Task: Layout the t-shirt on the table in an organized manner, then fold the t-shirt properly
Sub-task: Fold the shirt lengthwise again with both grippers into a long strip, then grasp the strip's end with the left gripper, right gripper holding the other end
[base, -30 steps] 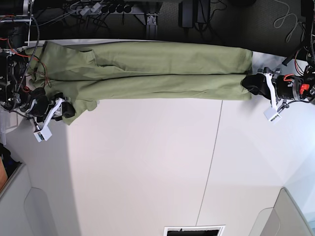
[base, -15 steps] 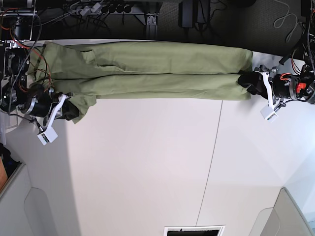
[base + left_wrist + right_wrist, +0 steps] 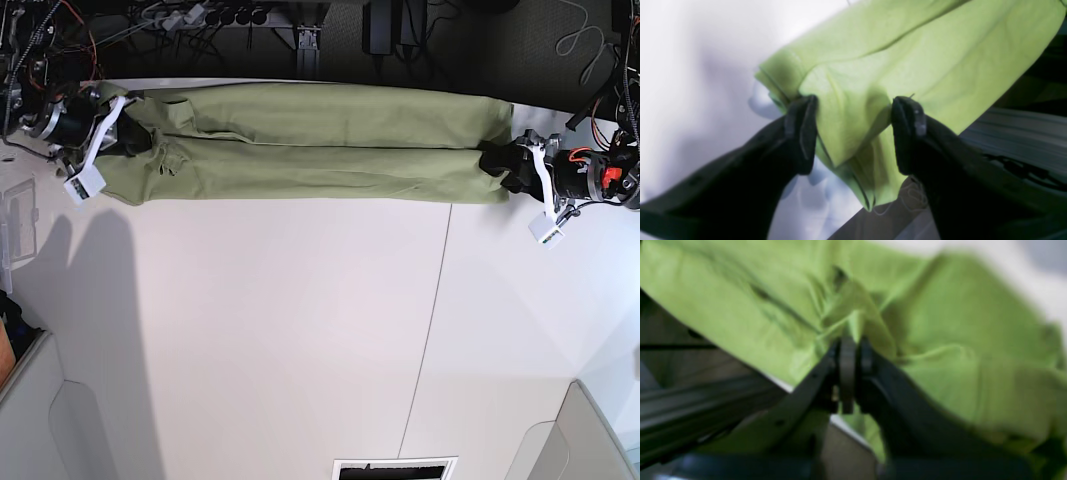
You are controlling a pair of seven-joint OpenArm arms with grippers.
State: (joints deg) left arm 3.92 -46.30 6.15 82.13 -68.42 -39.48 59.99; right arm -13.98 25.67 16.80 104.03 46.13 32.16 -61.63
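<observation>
Lying on table [image 3: 300, 330]: t-shirt [image 3: 320, 145]; right pincer [image 3: 848, 350] clamping fabric.

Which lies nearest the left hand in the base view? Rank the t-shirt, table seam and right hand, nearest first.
1. t-shirt: its end sits at the left hand.
2. table seam: just beside that end.
3. right hand: at the shirt's opposite end.
</observation>
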